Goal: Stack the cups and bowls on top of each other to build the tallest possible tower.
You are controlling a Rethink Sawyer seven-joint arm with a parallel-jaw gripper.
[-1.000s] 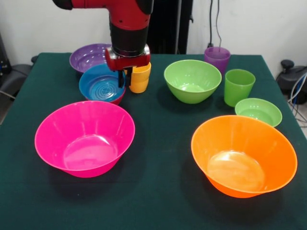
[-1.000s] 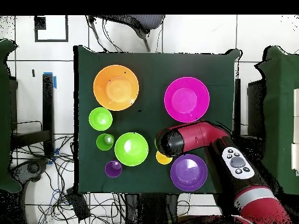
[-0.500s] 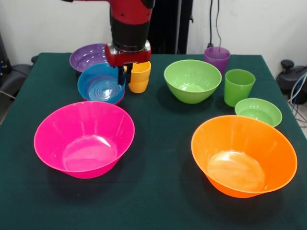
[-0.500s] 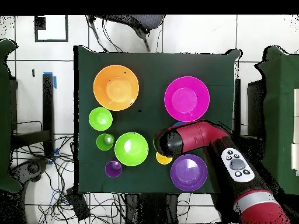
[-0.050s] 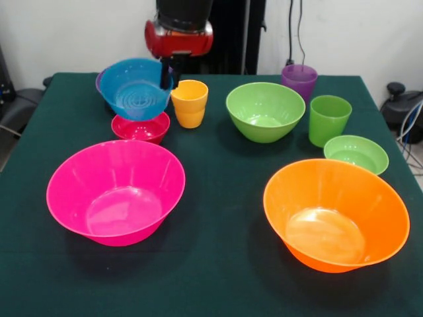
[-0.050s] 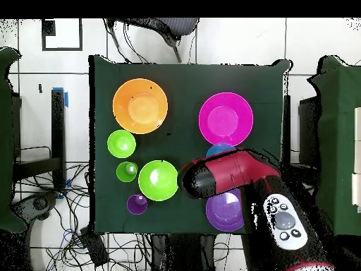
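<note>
the blue bowl point(image 5: 135, 89) hangs tilted off the bench, its right rim pinched in the closed jaws of the gripper point(image 5: 165, 78), directly above the red bowl point(image 5: 140, 127); the medium green bowl point(image 5: 265, 111) lies well right, past the yellow-orange cup point(image 5: 190, 103).

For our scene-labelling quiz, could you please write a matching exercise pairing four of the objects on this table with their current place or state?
Things:
1. blue bowl
2. red bowl
3. purple cup
4. orange bowl

Places or states:
A. standing on the cloth behind the green cup
B. gripped at its rim by the gripper, lifted and tilted
C. large, at the table's near edge in the front view
D. on the cloth just below the lifted bowl

Pairs: 1-B, 2-D, 3-A, 4-C
</note>
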